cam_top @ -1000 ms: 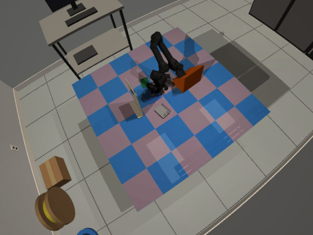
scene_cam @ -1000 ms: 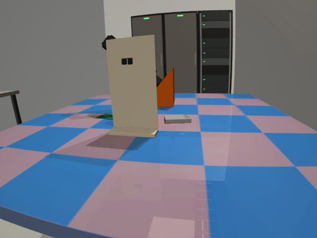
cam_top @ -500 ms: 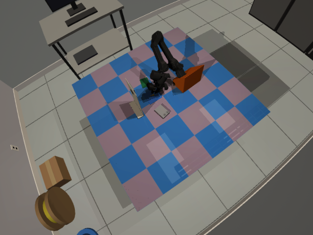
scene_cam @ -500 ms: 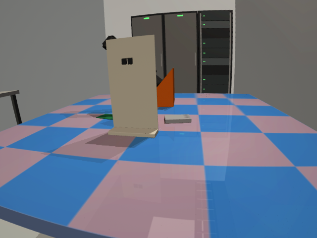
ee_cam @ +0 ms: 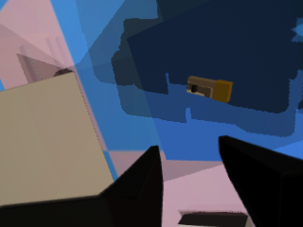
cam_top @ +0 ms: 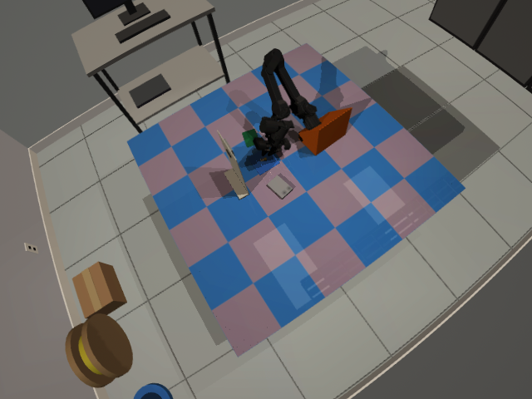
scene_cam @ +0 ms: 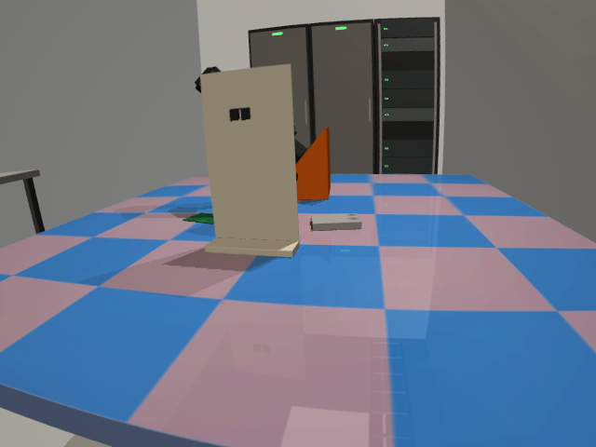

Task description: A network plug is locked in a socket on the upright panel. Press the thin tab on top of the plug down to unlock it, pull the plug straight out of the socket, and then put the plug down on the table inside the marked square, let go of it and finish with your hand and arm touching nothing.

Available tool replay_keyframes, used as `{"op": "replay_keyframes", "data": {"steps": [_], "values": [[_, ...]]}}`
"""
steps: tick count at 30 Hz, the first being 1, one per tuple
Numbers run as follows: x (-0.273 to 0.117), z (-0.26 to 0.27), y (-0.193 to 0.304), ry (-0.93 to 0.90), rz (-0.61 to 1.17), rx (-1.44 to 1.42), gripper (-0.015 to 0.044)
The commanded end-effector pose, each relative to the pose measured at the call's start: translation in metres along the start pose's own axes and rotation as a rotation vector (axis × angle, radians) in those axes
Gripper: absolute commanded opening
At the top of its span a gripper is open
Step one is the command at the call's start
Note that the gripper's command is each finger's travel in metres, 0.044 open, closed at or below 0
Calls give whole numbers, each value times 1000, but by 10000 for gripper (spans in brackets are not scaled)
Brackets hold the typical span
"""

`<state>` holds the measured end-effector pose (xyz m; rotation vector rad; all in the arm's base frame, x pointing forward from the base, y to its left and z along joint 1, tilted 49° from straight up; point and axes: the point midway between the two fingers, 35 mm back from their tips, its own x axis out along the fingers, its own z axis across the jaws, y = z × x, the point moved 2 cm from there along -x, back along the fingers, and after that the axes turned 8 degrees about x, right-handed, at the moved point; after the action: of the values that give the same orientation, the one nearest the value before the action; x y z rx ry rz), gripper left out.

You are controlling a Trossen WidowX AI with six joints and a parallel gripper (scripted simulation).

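The network plug (ee_cam: 223,91) (cam_top: 265,159), tan with an amber end, lies on the table within the blue marked square (ee_cam: 204,152) (cam_top: 269,166). In the wrist view it is clear of both fingers. My gripper (ee_cam: 188,148) (cam_top: 273,150) is partly open and empty, above the table near the plug. Its height is hard to judge. The beige upright panel (cam_top: 236,172) (scene_cam: 252,173) (ee_cam: 47,142) stands beside the square. The exterior view shows the panel's back with two dark openings; the panel hides the plug and most of the arm there.
A grey box (cam_top: 280,185) (scene_cam: 335,223) lies near the square. An orange wedge-shaped block (cam_top: 334,132) (scene_cam: 315,175) stands close to the arm's forearm. A green flat piece (cam_top: 248,137) (scene_cam: 200,218) lies beside the gripper, on the side away from the grey box.
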<state>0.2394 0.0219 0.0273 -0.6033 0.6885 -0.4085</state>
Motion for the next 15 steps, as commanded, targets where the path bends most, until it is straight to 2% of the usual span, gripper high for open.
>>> {"op": "replay_keyframes", "data": {"steps": [1,15], "values": [[-3,5,1,-6,-2,13,156],[-12,11,2,-4,-2,13,156]]}}
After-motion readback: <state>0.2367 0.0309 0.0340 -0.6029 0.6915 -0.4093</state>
